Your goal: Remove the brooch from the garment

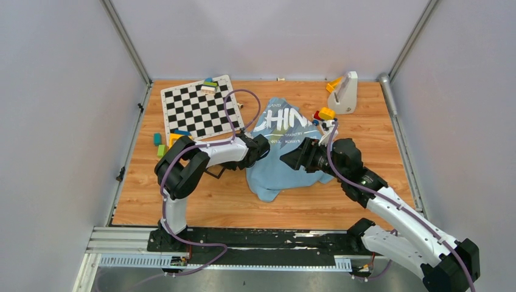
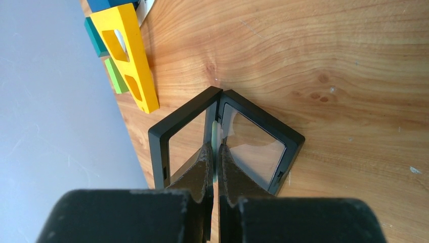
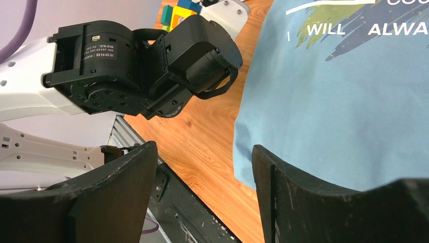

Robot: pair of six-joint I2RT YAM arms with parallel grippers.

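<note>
Nearest item: black mounting rail along the front edge of the wooden tabletop, carrying both arm bases.

Far left: loose toy blocks in teal, green, yellow and blue, near the tabletop's left edge. The yellow block has cut-out holes.

Checkerboard: black and white, lying flat at back left, with a few small blocks at its far edge.

Black frame: two hinged halves with clear panes, opened like a book, flat on the wood under the left arm.

Left claw: clenched tight, tips together directly above the frame's hinge. A thin pale sliver shows between the tips; what it is cannot be told.

Shirt: light blue with white "CHINA" lettering, crumpled at centre between the two arms.

Brooch: cannot be made out in any view.

Right claw: spread wide with nothing between the fingers, poised over the shirt's edge and facing the left arm.

Toy stack: yellow, red and blue, just beside the shirt's right side.

White stand: upright at back right, an orange piece against it.
</note>
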